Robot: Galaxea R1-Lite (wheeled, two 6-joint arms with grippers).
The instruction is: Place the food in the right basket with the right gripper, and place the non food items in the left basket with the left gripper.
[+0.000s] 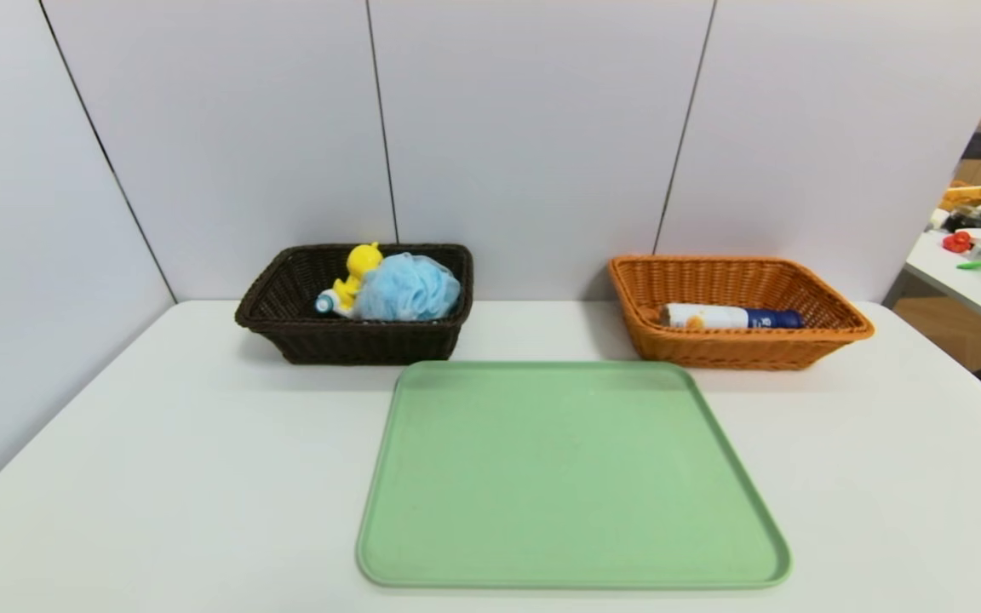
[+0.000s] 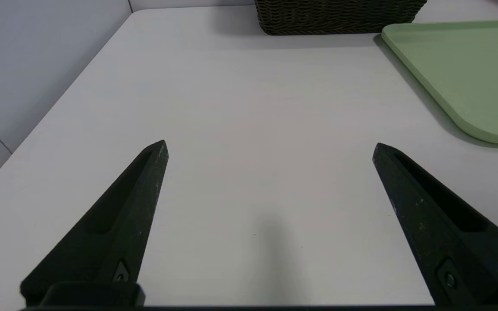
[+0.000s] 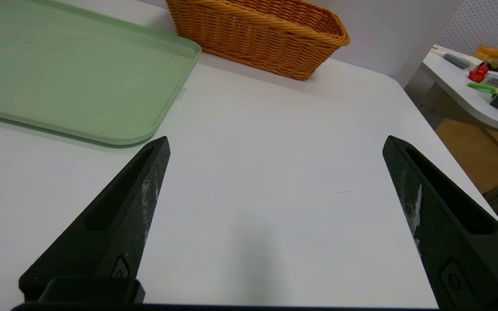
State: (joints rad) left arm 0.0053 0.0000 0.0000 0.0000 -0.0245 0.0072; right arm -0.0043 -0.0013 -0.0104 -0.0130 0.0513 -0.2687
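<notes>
Head view looks down on a white table (image 1: 158, 477) set against pale wall panels. At the near centre lies a flat, pale green tray (image 1: 571, 477) with a raised rim and rounded corners. Behind its far left corner stands the left basket (image 1: 354, 336), a rectangular dark brown wicker one. Inside it, a yellow duck toy (image 1: 361, 268) on a white-and-blue wheeled base leans against a fluffy light-blue mesh bath pouf (image 1: 408, 288), the duck on the side away from the tray's middle. Behind the tray's far right corner stands the right basket (image 1: 737, 345), orange-tan wicker with a flared rim. The food container (image 1: 729, 317) lies on its side inside it, a slim cylinder with a white body, small orange marks and a dark blue capped end pointing toward the table's right edge. White lettering on the blue band is too small to read.

Neither arm appears in the head view. Left wrist view shows the left gripper (image 2: 269, 149) low over bare table, its two black pointed fingers (image 2: 138, 203) spread wide apart with nothing between them; the brown basket's lower wall and a corner of the green tray lie farther off. Right wrist view shows the right gripper (image 3: 275, 144) likewise over bare table, fingers (image 3: 422, 207) wide apart and holding nothing, with whitish scuffs on their inner faces. Beyond the table's right edge, a second white table (image 1: 963, 285) holds cluttered small items, among them something red and something green.
</notes>
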